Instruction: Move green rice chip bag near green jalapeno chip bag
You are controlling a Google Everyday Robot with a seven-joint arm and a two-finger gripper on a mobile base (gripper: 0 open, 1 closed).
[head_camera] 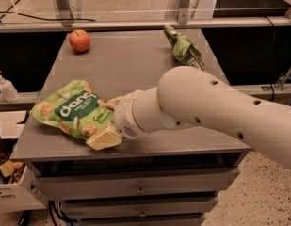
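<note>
The green rice chip bag [72,109], light green with white "dang" lettering, lies flat at the front left of the grey table [131,65]. The green jalapeno chip bag [184,48], smaller and darker, lies at the far right of the table. My gripper [105,138] is at the rice bag's front right edge, low on the table near its front edge. My thick white arm [206,107] reaches in from the right and hides the gripper's upper part and the bag's right end.
A red apple [79,40] sits at the table's far left. The table has drawers [135,187] below its front edge. A soap bottle [4,86] stands on a ledge to the left. A metal rail [135,22] runs behind the table.
</note>
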